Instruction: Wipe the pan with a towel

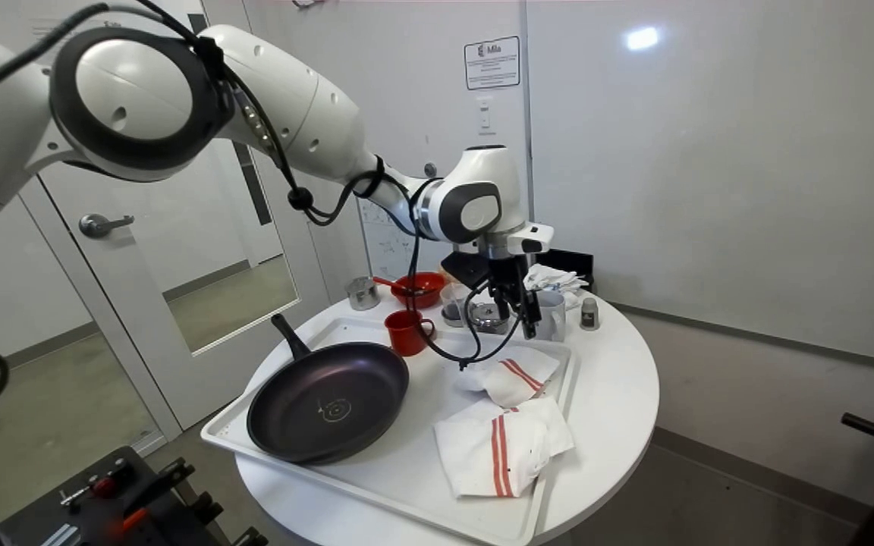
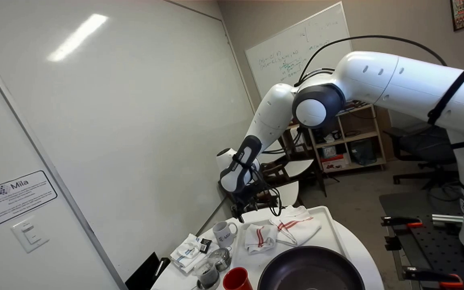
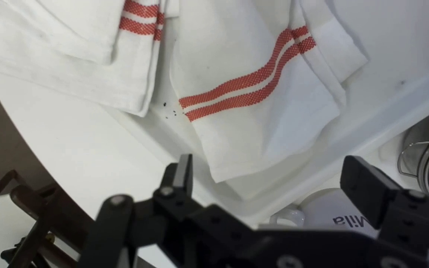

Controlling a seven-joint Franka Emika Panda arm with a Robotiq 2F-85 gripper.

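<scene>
Pan (image 1: 331,402), arm (image 1: 293,110) outstretched, end effector (image 1: 517,324) pointing down

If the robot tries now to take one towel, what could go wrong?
The Mila mug stands just outside the tray, close to the open gripper in the wrist view; a slightly wrong descent might knock it. The nearer towel lies close to the second towel, so a careless grasp may drag both. Dark specks lie between them; the towel could perhaps pick these up and carry them into the pan.
</scene>
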